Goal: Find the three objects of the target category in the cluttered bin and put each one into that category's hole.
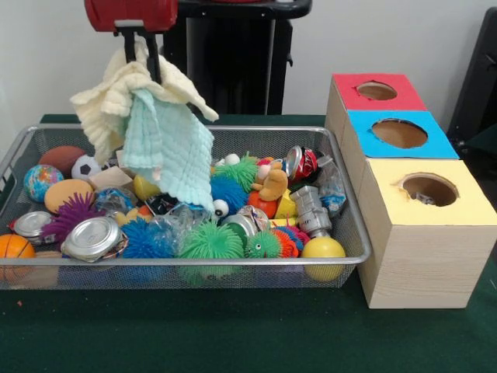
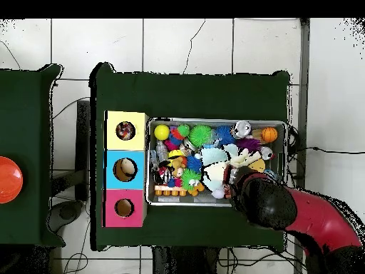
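Right now the gripper (image 1: 147,58) is pinched shut on two cloths at once, a cream washcloth (image 1: 116,97) and a pale green cloth (image 1: 175,151), both dangling above the wire bin (image 1: 353,233) of toys and cans. Three boxes stand beside it on the desk (image 1: 233,334), with a red-topped hole (image 1: 377,91), a blue-topped hole (image 1: 399,133) and a yellow-topped hole (image 1: 429,189). I'd lift higher before carrying over, so the hanging corners clear the rim, then centre over the hole.
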